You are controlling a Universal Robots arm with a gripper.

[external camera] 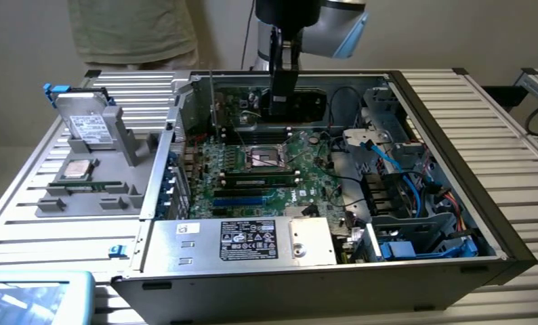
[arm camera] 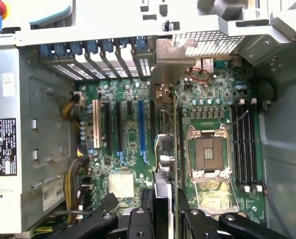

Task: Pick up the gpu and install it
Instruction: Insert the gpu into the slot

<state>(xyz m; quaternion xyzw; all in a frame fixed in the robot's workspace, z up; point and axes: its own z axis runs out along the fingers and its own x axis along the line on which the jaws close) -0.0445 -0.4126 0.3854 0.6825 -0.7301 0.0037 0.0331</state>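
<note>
My gripper is shut on the gpu and holds it on edge over the far part of the green motherboard inside the open computer case. In the wrist view the gpu is seen edge-on, running from my gripper up to its silver end bracket. It lies between the blue expansion slot and the CPU socket. I cannot tell whether the card touches a slot.
A grey fixture on the exterior view's left holds a hard drive and a memory stick. The power supply sits at the near side of the case, with cables and drive bays on the right. A person stands behind the table.
</note>
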